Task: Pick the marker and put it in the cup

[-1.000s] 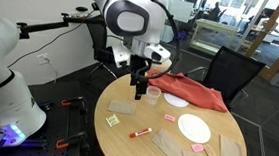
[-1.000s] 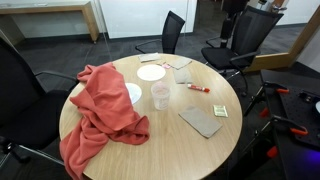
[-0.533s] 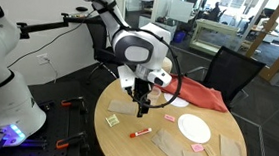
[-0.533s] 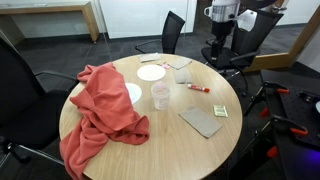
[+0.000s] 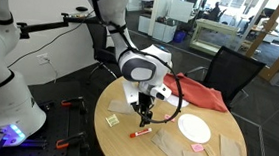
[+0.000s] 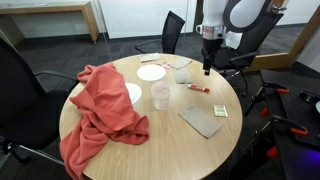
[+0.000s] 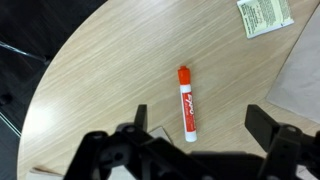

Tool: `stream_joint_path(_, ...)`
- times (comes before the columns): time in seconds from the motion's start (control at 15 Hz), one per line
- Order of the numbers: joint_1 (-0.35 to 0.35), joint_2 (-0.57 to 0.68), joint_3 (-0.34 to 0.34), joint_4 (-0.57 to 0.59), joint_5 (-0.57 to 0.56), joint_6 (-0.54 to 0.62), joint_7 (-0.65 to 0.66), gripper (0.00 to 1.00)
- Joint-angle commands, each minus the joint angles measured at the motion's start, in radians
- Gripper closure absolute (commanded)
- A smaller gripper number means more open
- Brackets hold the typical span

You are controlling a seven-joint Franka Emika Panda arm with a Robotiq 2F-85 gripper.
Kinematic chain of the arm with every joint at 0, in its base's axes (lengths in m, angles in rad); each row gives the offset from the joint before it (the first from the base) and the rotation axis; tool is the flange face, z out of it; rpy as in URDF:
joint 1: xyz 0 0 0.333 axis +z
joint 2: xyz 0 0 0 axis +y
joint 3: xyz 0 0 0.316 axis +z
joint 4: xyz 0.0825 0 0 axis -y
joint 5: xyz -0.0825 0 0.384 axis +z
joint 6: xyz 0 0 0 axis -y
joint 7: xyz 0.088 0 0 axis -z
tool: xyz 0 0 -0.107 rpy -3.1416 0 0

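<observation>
The red marker (image 7: 187,102) with a lighter end lies flat on the round wooden table (image 7: 110,70). It also shows in both exterior views (image 5: 140,134) (image 6: 197,89). My gripper (image 7: 203,125) is open and empty, and hangs above the marker with a finger on either side of its lighter end. In the exterior views the gripper (image 5: 144,117) (image 6: 207,68) is a little above the table. The small translucent cup (image 6: 159,96) stands upright near the table's middle, beside the red cloth (image 6: 100,110).
A white plate (image 6: 151,72) (image 5: 194,127), brown card pieces (image 6: 201,121) and a green packet (image 7: 265,15) (image 6: 219,112) lie on the table. Black chairs (image 6: 173,30) (image 5: 230,70) stand round it. The table edge is close to the marker.
The arm has come almost straight down, lower over the table. The gripper stays open. Marker and cup have not moved.
</observation>
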Motion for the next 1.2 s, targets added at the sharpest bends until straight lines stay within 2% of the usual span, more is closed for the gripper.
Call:
stream_joint_path(0.0,0.016,0.023,-0.016,0.012,-0.004,-0.001,-0.004,0.00)
stream_joint_path(0.33,0.031,0.074,-0.034,0.044,-0.027,-0.001,0.000,0.00)
stream_joint_path(0.8,-0.013,0.193,0.047,0.096,0.080,0.107,-0.090,0.00)
stream_joint_path(1.13,-0.020,0.274,0.049,0.127,0.089,0.224,-0.087,0.00)
